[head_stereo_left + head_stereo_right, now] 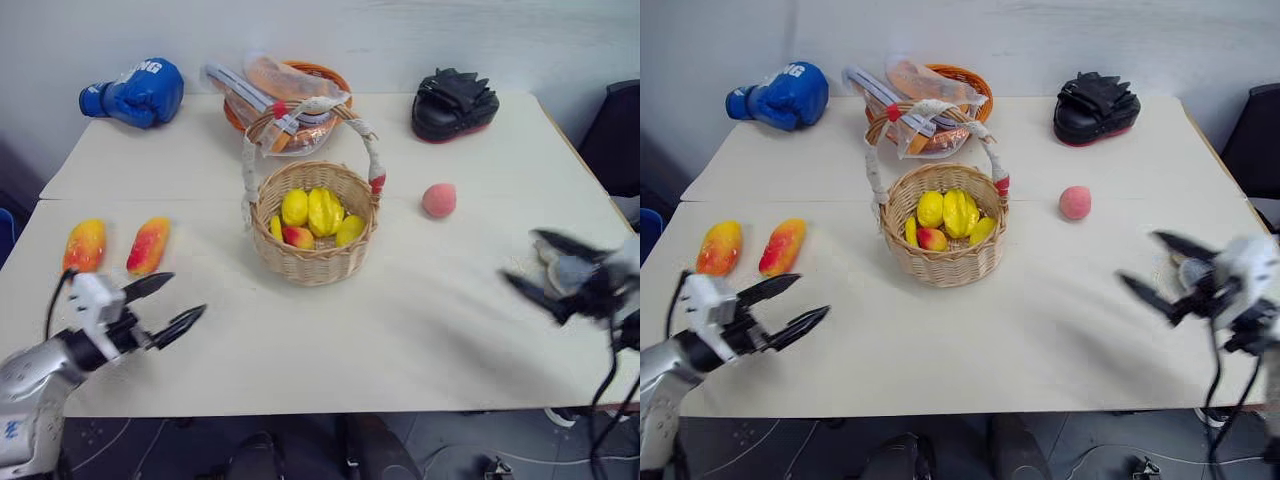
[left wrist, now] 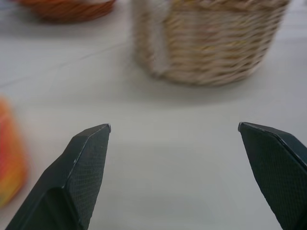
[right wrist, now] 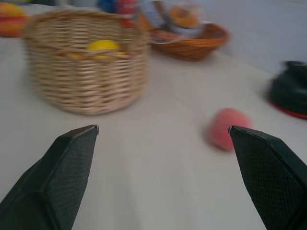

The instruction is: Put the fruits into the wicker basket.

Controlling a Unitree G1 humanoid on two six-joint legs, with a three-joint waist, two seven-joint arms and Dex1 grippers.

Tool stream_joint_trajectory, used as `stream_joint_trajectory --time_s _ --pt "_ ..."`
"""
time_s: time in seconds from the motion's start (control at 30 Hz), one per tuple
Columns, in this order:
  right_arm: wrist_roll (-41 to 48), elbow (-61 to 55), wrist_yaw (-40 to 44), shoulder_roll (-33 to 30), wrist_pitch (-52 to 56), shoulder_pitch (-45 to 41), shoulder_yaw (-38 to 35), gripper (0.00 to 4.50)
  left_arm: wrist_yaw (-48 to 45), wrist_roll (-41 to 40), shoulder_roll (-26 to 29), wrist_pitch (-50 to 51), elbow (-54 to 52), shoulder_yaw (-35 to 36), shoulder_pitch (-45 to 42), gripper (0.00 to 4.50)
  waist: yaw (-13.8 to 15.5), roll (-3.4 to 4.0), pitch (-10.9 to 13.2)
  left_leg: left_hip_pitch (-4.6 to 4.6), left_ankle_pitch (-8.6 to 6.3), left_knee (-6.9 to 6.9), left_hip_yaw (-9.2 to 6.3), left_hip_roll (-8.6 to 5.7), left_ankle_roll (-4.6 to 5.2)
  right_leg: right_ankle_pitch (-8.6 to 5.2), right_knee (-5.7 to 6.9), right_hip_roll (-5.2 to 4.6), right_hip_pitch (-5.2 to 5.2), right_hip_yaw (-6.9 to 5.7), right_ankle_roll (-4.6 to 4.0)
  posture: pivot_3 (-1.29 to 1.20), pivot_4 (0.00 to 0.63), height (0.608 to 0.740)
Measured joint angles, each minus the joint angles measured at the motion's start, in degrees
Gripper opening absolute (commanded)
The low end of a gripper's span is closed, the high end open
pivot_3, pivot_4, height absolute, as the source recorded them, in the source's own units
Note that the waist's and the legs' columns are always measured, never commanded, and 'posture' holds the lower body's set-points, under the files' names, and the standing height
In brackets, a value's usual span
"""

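Two red-orange and yellow mango-like fruits (image 1: 84, 244) (image 1: 148, 244) lie side by side on the table's left. A small pink peach (image 1: 438, 200) sits to the right of the wicker basket (image 1: 315, 262), which stands mid-table and holds small yellow fruits. My left gripper (image 1: 188, 295) hovers open and empty just in front of the two mangoes. In the left wrist view, one mango (image 2: 9, 153) shows at the edge and the basket (image 2: 211, 43) ahead. My right gripper (image 1: 520, 256) is open and empty at the right, in front of the peach (image 3: 229, 128), pointing toward the basket (image 3: 86, 67).
At the back of the table stand a blue boxing glove (image 1: 135, 93), an orange basket with plastic bags (image 1: 290, 85) behind the wicker handle, and a black punch pad (image 1: 455, 105). A dark chair (image 1: 618, 140) is beyond the table's right edge.
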Motion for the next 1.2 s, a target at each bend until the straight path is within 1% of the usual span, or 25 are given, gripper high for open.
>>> stream_joint_trajectory --time_s 0.13,0.2,0.3,0.4,0.47,0.53,0.6,0.63,0.7,0.73,0.77,0.83,0.93,1.0,1.03,1.17,1.2 --pt "-1.24 -6.16 2.26 7.44 -5.81 2.24 7.9 4.47 3.75 0.27 -3.09 -3.99 3.93 9.54 6.31 4.5 0.64 -0.14 -0.04 -0.05 -0.21 0.06 -0.12 -0.07 0.16 -0.01 -0.09 -0.14 0.04 -0.16 -0.03 0.0 0.15 0.74" --pt "-1.94 -8.11 2.76 9.74 -8.02 4.0 10.88 4.47 5.97 -0.3 -4.23 -3.79 4.95 13.77 8.88 4.5 0.98 -0.26 -0.1 -0.04 -0.26 0.06 -0.12 -0.08 0.21 -0.03 -0.12 -0.2 0.07 -0.19 -0.06 0.0 0.15 0.74" --pt "-2.68 -8.74 1.66 12.36 -9.69 4.68 13.21 4.47 10.34 -4.38 -5.46 0.26 5.01 18.61 9.83 4.5 1.63 -0.5 -0.22 -0.02 -0.24 0.08 -0.22 -0.19 0.27 -0.03 -0.1 -0.38 0.12 -0.31 -0.1 0.0 0.15 0.74" --pt "-3.04 -8.82 0.49 13.26 -10.66 4.0 13.76 4.47 15.22 -8.72 -5.37 6.8 3.15 20.48 8.84 4.5 1.75 -0.7 -0.34 0.02 -0.24 0.04 -0.36 -0.24 0.25 -0.07 -0.09 -0.51 0.19 -0.47 -0.2 0.0 0.15 0.74" --pt "-3.56 -8.82 0.52 13.74 -11.59 3.44 15.24 4.47 20.03 -12.77 -4.21 12.84 2.6 21.02 4.99 4.5 1.92 -0.78 -0.4 0.02 -0.21 0.02 -0.47 -0.25 0.21 -0.12 -0.04 -0.56 0.21 -0.63 -0.31 0.0 0.15 0.74" --pt "-4.35 -8.78 0.58 13.8 -12.76 2.52 16.35 4.47 24.05 -16.3 -0.64 18.64 2.61 21.05 0.3 4.5 2.16 -0.92 -0.48 0.01 -0.15 0.01 -0.58 -0.25 0.14 -0.17 0.06 -0.56 0.19 -0.78 -0.4 0.0 0.15 0.74" --pt "-4.81 -8.76 0.59 13.8 -13.88 1.85 16.9 4.47 26.02 -18.08 3.59 23.34 2.6 20.71 -3.38 4.5 2.12 -0.99 -0.52 0.01 -0.16 -0.02 -0.62 -0.23 0.11 -0.2 0.09 -0.57 0.19 -0.86 -0.45 0.0 0.15 0.74" --pt "-4.97 -8.78 0.57 13.81 -14.16 1.61 17.14 4.47 26.64 -18.43 5.77 25.38 2.91 20.1 -5.36 4.5 2.08 -0.93 -0.49 0.03 -0.17 -0.05 -0.61 -0.26 0.1 -0.22 0.1 -0.64 0.19 -0.93 -0.47 0.0 0.15 0.74" --pt "-5.11 -8.57 0.41 13.95 -14.13 0.55 17.77 4.47 27.86 -17.44 11.92 29.93 6.67 15.79 -11.04 4.5 2.05 -0.88 -0.44 -0.02 -0.14 -0.02 -0.62 -0.26 0.06 -0.24 0.16 -0.66 0.12 -1.07 -0.51 0.0 0.15 0.74" --pt "-5.11 -8.89 0.24 14.04 -14.18 -0.54 18.35 4.47 28.96 -16.44 15.79 33.77 10.42 12.34 -15.77 4.5 2.06 -0.87 -0.44 0.01 -0.09 -0.03 -0.66 -0.27 0.02 -0.24 0.19 -0.67 0.13 -1.14 -0.51 0.0 0.15 0.74" --pt "-5.12 -9.18 0.14 14.13 -14.23 -1.53 19.04 4.47 29.8 -15.52 17.9 35.93 12.97 10.55 -18.88 4.5 2.0 -0.87 -0.44 0.0 -0.07 -0.04 -0.67 -0.27 0.0 -0.24 0.2 -0.67 0.13 -1.18 -0.51 0.0 0.15 0.74" --pt "-5.13 -9.7 -0.25 14.25 -14.58 -1.62 19.58 4.47 30.13 -12.17 20.06 37.28 20.46 4.81 -27.25 4.5 1.96 -0.77 -0.42 -0.01 -0.08 -0.06 -0.65 -0.27 -0.02 -0.25 0.21 -0.72 0.1 -1.35 -0.52 0.0 0.15 0.74" --pt "-5.21 -10.2 -1.27 14.59 -14.65 -2.19 20.4 4.47 28.82 -5.56 20.51 35.63 31.55 -4.35 -36.55 4.5 1.76 -0.77 -0.4 -0.13 -0.06 -0.04 -0.57 -0.24 -0.1 -0.25 0.25 -0.89 -0.04 -1.85 -0.53 0.0 0.15 0.74" --pt "-5.4 -10.58 -2.19 14.8 -14.62 -2.66 20.9 4.47 27.96 -1.63 19.49 33.36 39.22 -8.85 -42.89 4.5 1.79 -0.84 -0.42 -0.21 0.05 0.01 -0.56 -0.23 -0.3 -0.25 0.24 -0.88 -0.13 -1.92 -0.53 0.0 0.15 0.74" --pt "-5.53 -10.74 -2.7 14.8 -14.59 -2.84 21.16 4.47 27.37 0.28 18.83 31.78 43.38 -10.71 -46.3 4.5 1.9 -0.86 -0.42 -0.24 0.06 0.04 -0.56 -0.25 -0.33 -0.25 0.24 -0.88 -0.13 -1.95 -0.53 0.0 0.15 0.74" --pt "-6.22 -11.05 -4.69 14.77 -13.77 -3.82 21.67 4.47 24.45 5.73 17.34 27.29 54.44 -15.03 -54.47 4.5 2.02 -0.91 -0.42 -0.25 0.04 0.11 -0.44 -0.26 -0.29 -0.24 0.25 -0.93 -0.14 -1.96 -0.51 0.0 0.15 0.74" --pt "-6.45 -11.18 -5.34 14.75 -13.57 -3.99 21.67 4.5 23.81 6.69 17.09 26.55 56.13 -15.73 -55.51 4.1 2.01 -0.91 -0.43 -0.25 0.04 0.11 -0.43 -0.25 -0.28 -0.24 0.26 -0.93 -0.15 -1.96 -0.51 0.0 0.15 0.74"
